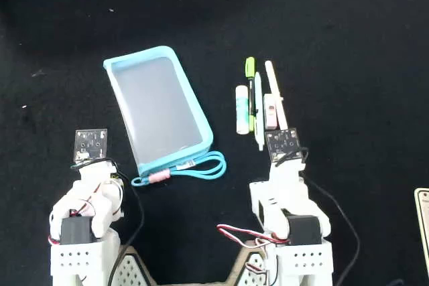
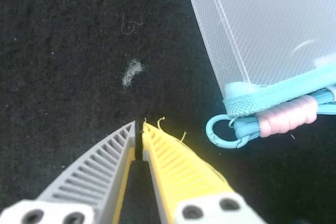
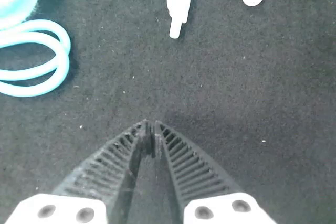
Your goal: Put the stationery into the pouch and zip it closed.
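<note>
A clear pouch [image 1: 159,110] with turquoise trim lies flat left of centre, its turquoise cord [image 1: 201,165] and pink bead [image 1: 159,177] at its near end. To its right lie a white glue stick [image 1: 242,109], a green highlighter [image 1: 251,92], a white pen [image 1: 258,108], a small eraser [image 1: 270,111] and a long white pen [image 1: 275,95]. My left gripper [image 2: 139,128] is shut and empty, just short of the pouch corner [image 2: 244,103]. My right gripper [image 3: 150,128] is shut and empty, near the pen tip [image 3: 177,24].
Black cloth covers the table [image 1: 348,65]. A bit of lint [image 2: 131,72] lies ahead of the left gripper. A light-coloured object [image 1: 422,226] sits at the right edge. Both arm bases [image 1: 188,259] stand at the near edge.
</note>
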